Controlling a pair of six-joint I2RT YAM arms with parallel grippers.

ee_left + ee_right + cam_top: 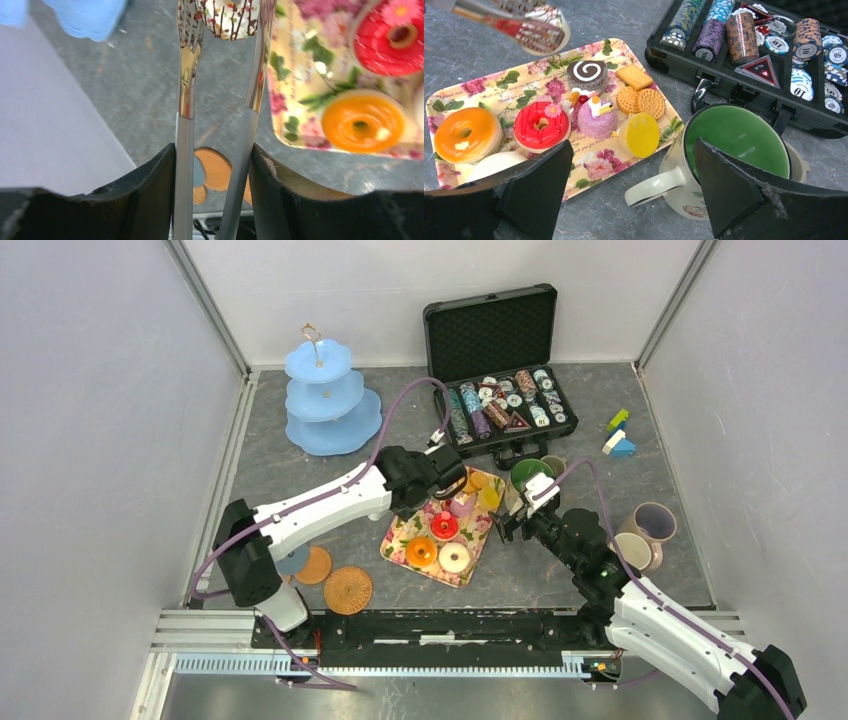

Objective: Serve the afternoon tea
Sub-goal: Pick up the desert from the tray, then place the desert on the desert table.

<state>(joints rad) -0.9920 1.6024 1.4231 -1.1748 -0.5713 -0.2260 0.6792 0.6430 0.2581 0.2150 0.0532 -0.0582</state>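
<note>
My left gripper (215,155) is shut on metal tongs (185,125). The tongs pinch a white sprinkled treat (227,17) above the left edge of the floral tray (290,75). On the tray lie an orange donut (466,135), a red donut (541,125), a white donut (499,165), a swirl cake (586,72), a purple cake (596,120), a yellow round piece (639,135) and biscuits (639,100). My right gripper (631,150) is open and empty. The green-lined mug (736,135) stands by its right finger, with the handle (654,187) between the fingers.
An open case of poker chips (500,390) stands behind the tray. A blue tiered stand (325,400) is at the back left. Woven coasters (347,589) lie front left. A lilac mug (652,522) and another mug (632,552) stand right. Building blocks (618,435) lie back right.
</note>
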